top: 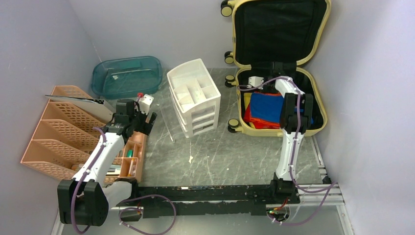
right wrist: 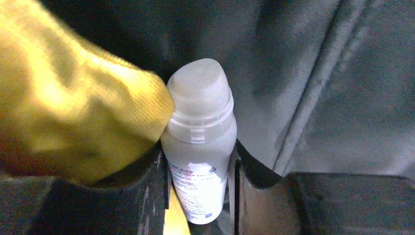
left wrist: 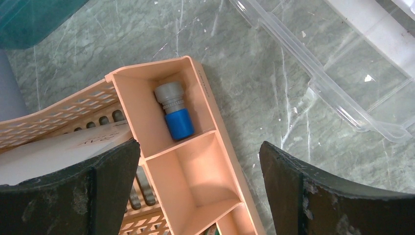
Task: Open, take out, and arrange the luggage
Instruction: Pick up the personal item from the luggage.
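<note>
Right wrist: white bottle [right wrist: 199, 122], base in view, inside right claw [right wrist: 196, 152].

Lilac walls [top: 161, 29] enclose a grey marble table [top: 220, 152].

Grey marbled table [top: 220, 152], crowded at its edges.
Teal tray [top: 126, 76] at left rear, white drawer unit [top: 194, 97] mid-table with a clear drawer [left wrist: 313, 81] beside it, peach rack [top: 58, 132] on the left, open luggage [top: 279, 29] at right rear, a white scrap [top: 190, 159] near the middle.
</note>
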`<state>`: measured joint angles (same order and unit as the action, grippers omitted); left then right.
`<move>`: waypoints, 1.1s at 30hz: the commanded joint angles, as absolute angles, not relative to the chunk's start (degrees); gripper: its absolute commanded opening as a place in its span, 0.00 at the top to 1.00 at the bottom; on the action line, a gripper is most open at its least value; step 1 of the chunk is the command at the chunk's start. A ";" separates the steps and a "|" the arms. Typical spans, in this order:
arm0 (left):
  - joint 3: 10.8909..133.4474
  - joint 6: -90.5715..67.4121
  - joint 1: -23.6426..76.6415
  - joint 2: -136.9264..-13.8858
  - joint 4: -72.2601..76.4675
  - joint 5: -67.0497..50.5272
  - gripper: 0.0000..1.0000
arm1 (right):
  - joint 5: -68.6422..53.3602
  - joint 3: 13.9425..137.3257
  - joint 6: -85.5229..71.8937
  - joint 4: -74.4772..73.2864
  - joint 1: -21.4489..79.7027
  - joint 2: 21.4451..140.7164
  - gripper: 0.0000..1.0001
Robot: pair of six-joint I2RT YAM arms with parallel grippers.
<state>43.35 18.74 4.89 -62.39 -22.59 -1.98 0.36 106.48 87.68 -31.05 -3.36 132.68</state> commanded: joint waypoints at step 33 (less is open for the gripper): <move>82.53 9.50 5.60 -70.72 -31.70 -44.29 0.03 | -77.31 110.13 -44.95 25.11 -1.66 98.81 1.00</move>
